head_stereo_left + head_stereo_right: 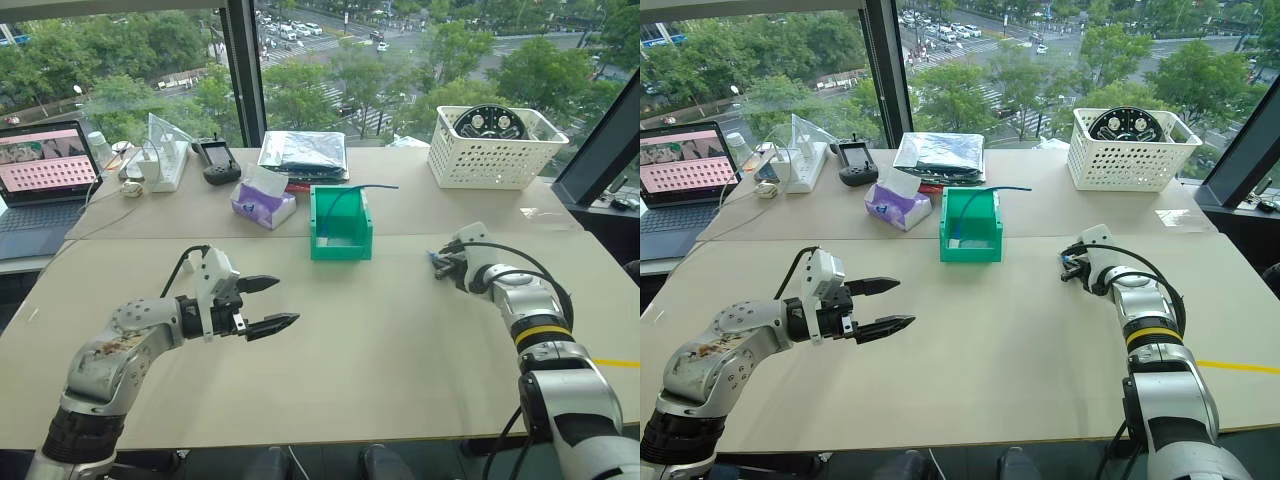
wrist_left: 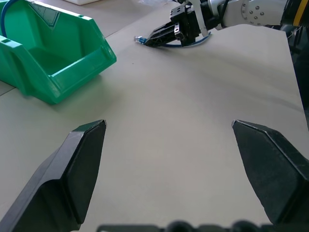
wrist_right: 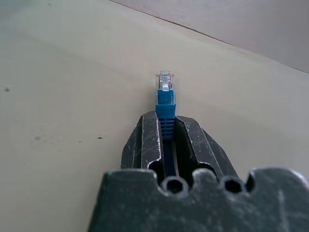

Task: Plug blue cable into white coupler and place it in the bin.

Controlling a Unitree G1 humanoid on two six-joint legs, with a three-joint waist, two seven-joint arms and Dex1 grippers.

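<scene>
The table [image 1: 380, 340] carries both arms. The left gripper [image 1: 268, 305] hovers at eight o'clock, jaws wide and empty. The right gripper [image 3: 166, 140], at three o'clock, pinches the blue cable [image 3: 165, 104] at its plug, low over the tabletop. The bin [image 1: 340, 225] at twelve o'clock holds another blue cord. A white basket [image 1: 495, 150] sits at one o'clock.

I see silver metal arms, black cables looping at the wrists, a yellow band on my right forearm [image 1: 540, 333], black-fingered end effectors.
</scene>
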